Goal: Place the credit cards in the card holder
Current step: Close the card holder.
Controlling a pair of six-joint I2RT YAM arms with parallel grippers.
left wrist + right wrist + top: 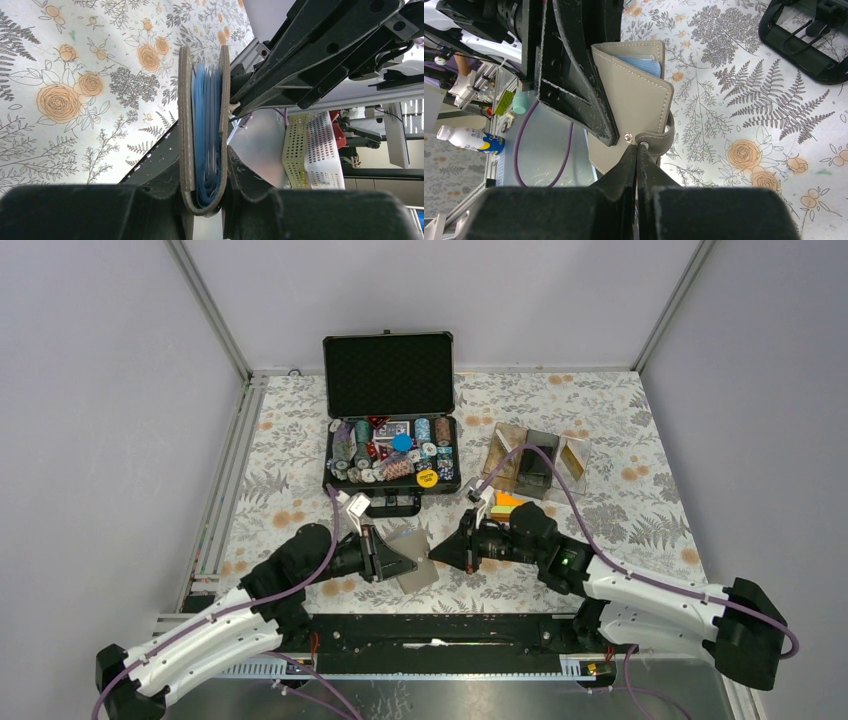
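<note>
The grey card holder (418, 562) hangs folded well above the table's near middle, and my left gripper (392, 560) is shut on its spine. In the left wrist view the card holder (186, 125) stands edge-on with blue inner panels showing, my left gripper (206, 202) clamped at its fold. My right gripper (637, 149) is shut, and its tips touch the snap end of the holder's strap (663, 136). The card holder (639, 97) fills the middle of that view. Orange and yellow credit cards (506, 502) lie on the cloth behind my right gripper (440, 554).
An open black chip case (390, 375) full of chips stands at the back centre. A clear brownish acrylic box (535, 465) sits to its right. The case's black handle sticks out at its front. The metal rail (430, 640) runs along the near edge.
</note>
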